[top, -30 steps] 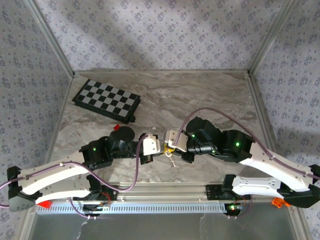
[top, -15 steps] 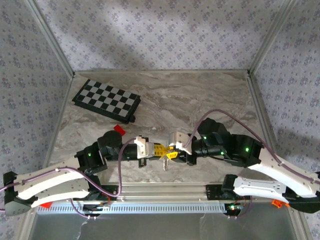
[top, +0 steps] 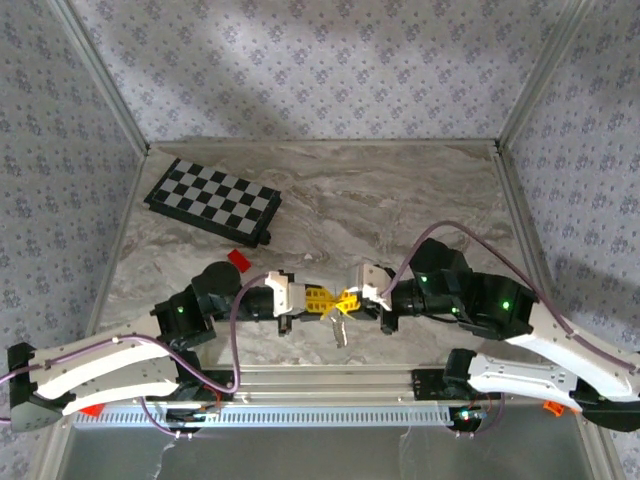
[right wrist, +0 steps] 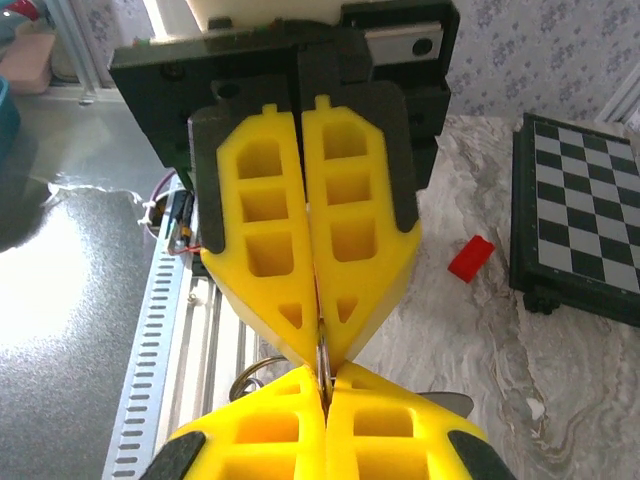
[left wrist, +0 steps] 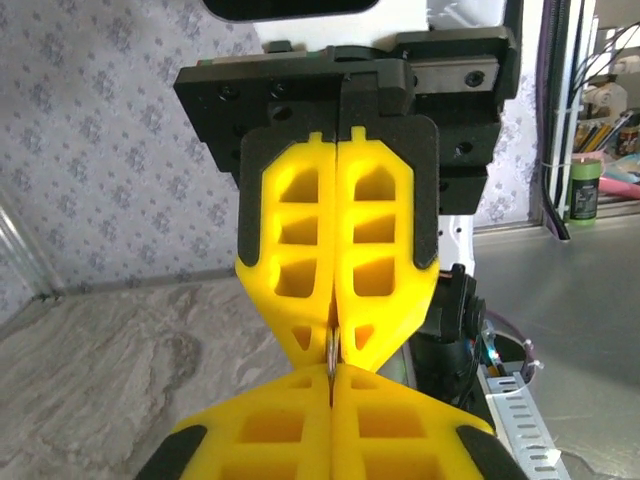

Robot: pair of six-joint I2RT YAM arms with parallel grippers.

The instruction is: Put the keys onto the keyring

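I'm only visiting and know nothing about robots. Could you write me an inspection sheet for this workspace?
Surface: grey marbled tabletop, flat.
Job's things: thin silvery wire keyring and small silvery key, both at the meeting fingertips; the key hangs below them.
Clutter: black-and-white folding chessboard; small red block beside it.
Grippers: left hand and right hand, yellow fingers shut, tip to tip, thin metal pinched between; which piece each holds is unclear.
Cables: purple cables, one looping off each arm.
Surroundings: patterned grey wall panels in a metal frame.
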